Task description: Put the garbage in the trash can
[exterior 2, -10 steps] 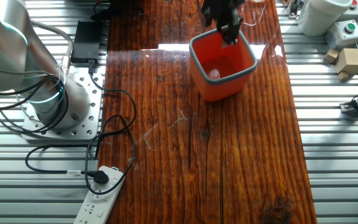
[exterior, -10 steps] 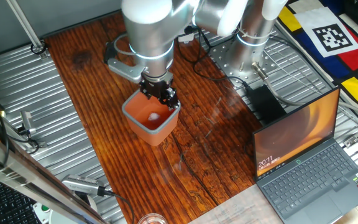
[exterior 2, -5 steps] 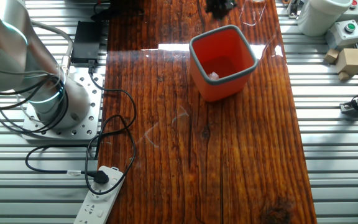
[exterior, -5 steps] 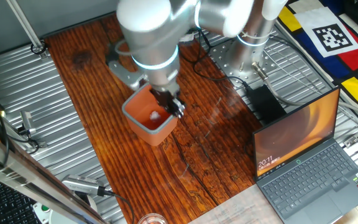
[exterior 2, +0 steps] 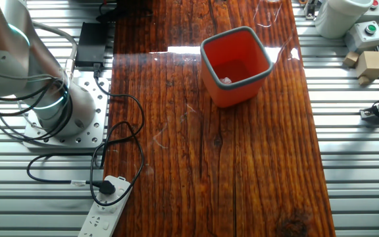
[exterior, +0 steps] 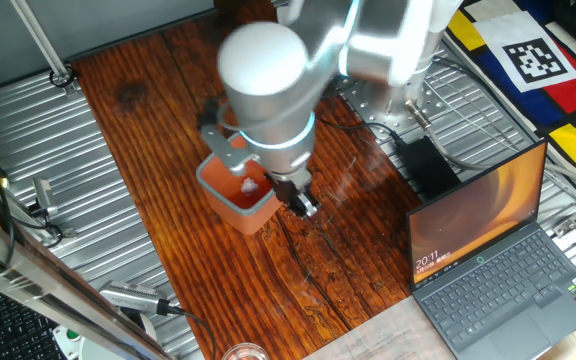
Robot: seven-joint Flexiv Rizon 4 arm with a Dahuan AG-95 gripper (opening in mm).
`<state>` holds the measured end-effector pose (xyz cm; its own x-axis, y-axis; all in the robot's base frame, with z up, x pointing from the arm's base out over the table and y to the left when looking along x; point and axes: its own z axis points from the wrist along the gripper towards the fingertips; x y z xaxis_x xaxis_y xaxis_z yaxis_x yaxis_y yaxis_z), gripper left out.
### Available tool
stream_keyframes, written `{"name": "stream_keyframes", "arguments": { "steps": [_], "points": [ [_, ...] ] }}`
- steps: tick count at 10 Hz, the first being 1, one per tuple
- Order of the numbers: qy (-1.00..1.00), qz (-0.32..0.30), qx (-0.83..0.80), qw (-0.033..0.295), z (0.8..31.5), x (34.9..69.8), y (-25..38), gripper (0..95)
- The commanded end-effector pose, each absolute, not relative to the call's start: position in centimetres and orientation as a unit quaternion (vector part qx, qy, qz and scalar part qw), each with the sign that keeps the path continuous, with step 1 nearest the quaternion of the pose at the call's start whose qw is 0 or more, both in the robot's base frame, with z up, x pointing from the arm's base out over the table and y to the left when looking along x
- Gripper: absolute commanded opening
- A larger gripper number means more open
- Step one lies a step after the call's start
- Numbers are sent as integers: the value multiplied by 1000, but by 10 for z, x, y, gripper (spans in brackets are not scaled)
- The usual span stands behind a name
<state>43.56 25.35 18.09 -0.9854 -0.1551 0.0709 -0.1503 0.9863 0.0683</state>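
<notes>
The trash can [exterior: 230, 198] is a terracotta-orange pot on the wooden table, partly hidden by my arm in one fixed view. In the other fixed view the trash can [exterior 2: 241, 92] is fully visible. The garbage, a small white paper wad [exterior: 249, 185], lies inside it on the bottom [exterior 2: 227, 79]. My gripper [exterior: 304, 204] hangs just past the pot's right rim, above the table. Its fingers look apart with nothing between them. The gripper is out of frame in the other fixed view.
An open laptop [exterior: 498, 260] stands at the table's right front. A clear glass [exterior: 240, 352] sits at the near edge. The arm's base [exterior 2: 61, 108], a black adapter [exterior 2: 89, 41], cables and a power strip [exterior 2: 107, 205] lie beside the wood. Small boxes [exterior 2: 370, 62] sit at the far side.
My gripper has moved right from above the pot's mouth, off past its rim. The wad stays inside the pot. The pot has not moved.
</notes>
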Motion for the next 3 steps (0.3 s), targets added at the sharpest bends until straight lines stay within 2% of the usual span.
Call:
{"name": "stream_keyframes", "arguments": {
  "steps": [1, 3],
  "points": [
    [-995, -32, 85, 37, 176, 434, 258, 0],
    [-995, -33, 84, 37, 172, 432, 260, 0]
  ]
}}
